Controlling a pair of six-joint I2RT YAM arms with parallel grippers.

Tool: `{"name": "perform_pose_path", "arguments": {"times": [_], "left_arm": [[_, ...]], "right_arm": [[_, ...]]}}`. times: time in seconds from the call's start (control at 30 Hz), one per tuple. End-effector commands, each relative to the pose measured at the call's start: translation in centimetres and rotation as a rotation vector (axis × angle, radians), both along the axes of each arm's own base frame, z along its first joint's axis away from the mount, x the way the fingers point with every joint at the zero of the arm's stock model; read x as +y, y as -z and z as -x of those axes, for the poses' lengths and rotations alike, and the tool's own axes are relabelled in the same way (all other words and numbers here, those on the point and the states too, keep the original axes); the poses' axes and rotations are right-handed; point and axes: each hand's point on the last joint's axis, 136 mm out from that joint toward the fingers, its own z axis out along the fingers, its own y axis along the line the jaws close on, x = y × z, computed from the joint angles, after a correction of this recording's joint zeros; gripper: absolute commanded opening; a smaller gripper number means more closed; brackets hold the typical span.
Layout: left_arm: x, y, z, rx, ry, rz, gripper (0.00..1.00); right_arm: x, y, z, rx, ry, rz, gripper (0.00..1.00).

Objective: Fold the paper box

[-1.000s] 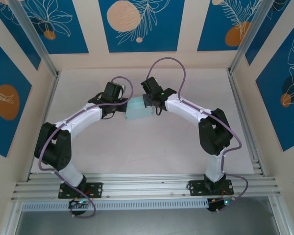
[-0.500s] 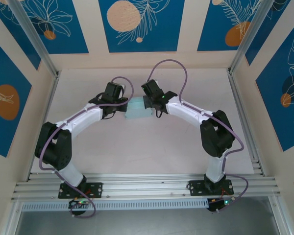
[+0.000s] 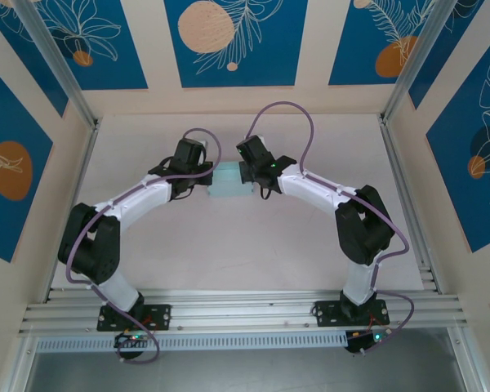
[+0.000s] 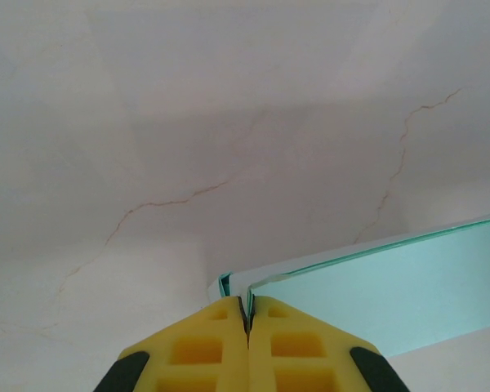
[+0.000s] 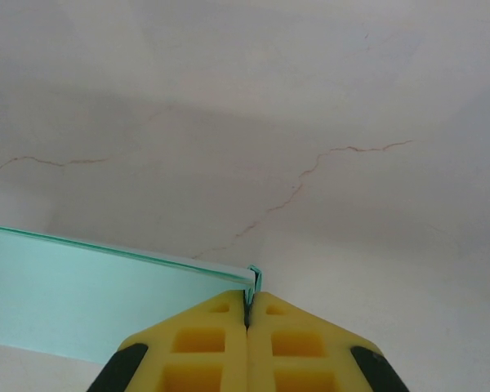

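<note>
With the left end effector (image 4: 247,306) and the right end effector (image 5: 247,300) each clamped shut on an edge of the paper box (image 3: 231,181), at the worktop's (image 3: 229,253) far middle, the thin card could be torn or creased if pulled unevenly.

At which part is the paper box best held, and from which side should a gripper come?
Probably best is the thin card edge at either end of the paper box, approached from that end. Its broad panels look too wide to pinch, while the folded end edges stick out as thin lips. The left gripper and the right gripper are each shut on such an edge, from opposite ends.
</note>
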Motion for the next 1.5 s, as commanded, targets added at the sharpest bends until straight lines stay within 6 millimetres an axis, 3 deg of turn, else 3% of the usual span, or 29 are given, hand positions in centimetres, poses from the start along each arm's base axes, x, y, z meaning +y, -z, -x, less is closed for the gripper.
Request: {"name": "perform_pose_path", "arguments": {"times": [0.0, 0.33, 0.7, 1.23, 1.47], "left_arm": [[-5.3, 1.5, 2.4, 0.067, 0.155, 0.125, 0.0], [-5.7, 2.4, 2.5, 0.076, 0.12, 0.201, 0.0], [-3.0, 4.5, 2.9, 0.068, 0.117, 0.019, 0.0], [-2.3, 7.2, 3.7, 0.084, 0.139, -0.045, 0.0], [-2.7, 7.7, 4.0, 0.094, 0.149, -0.036, 0.0]], "right_arm": [[4.1, 4.3, 4.7, 0.169, -0.183, -0.011, 0.0], [4.2, 4.5, 4.8, 0.176, -0.185, 0.003, 0.0], [4.1, 4.6, 4.9, 0.178, -0.176, 0.008, 0.0], [4.3, 5.1, 5.0, 0.195, -0.149, -0.024, 0.0], [5.5, 3.1, 4.6, 0.188, -0.138, -0.084, 0.0]]}}
